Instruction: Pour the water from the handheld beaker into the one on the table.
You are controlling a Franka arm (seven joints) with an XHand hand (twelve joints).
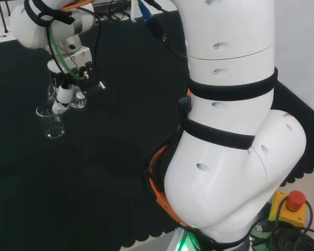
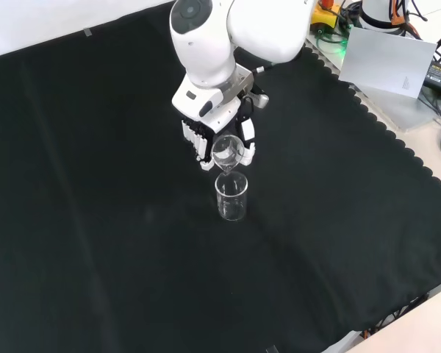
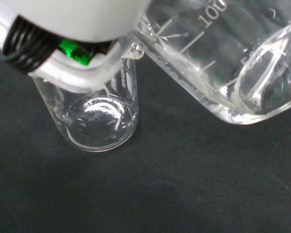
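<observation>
Item one, nearest in the front view: a clear glass beaker point(image 2: 231, 197) is stood upright on the black cloth point(image 2: 95, 220), near the middle of the bench; in the wrist view this standing beaker point(image 3: 99, 111) is seen from above, with a glint on its base, and whether any water lies in it cannot be told. Item two, directly above and just behind it: a second clear beaker point(image 2: 228, 151) is held tipped, its lip set over the mouth of the first; in the wrist view the held beaker point(image 3: 233, 63) is shown close, printed with graduation marks, and a small pool of clear liquid is gathered in its lower corner. Item three: the hand point(image 2: 219, 132), black and white, is seen with its fingers point(image 2: 198, 143) curled round the tilted beaker. In the head view the standing beaker point(image 1: 51, 122) is faint against the cloth, and the held vessel is largely hidden behind the hand point(image 1: 68, 89). Farthest: the white arm link point(image 2: 206, 37), cut off at the front view's top edge.
</observation>
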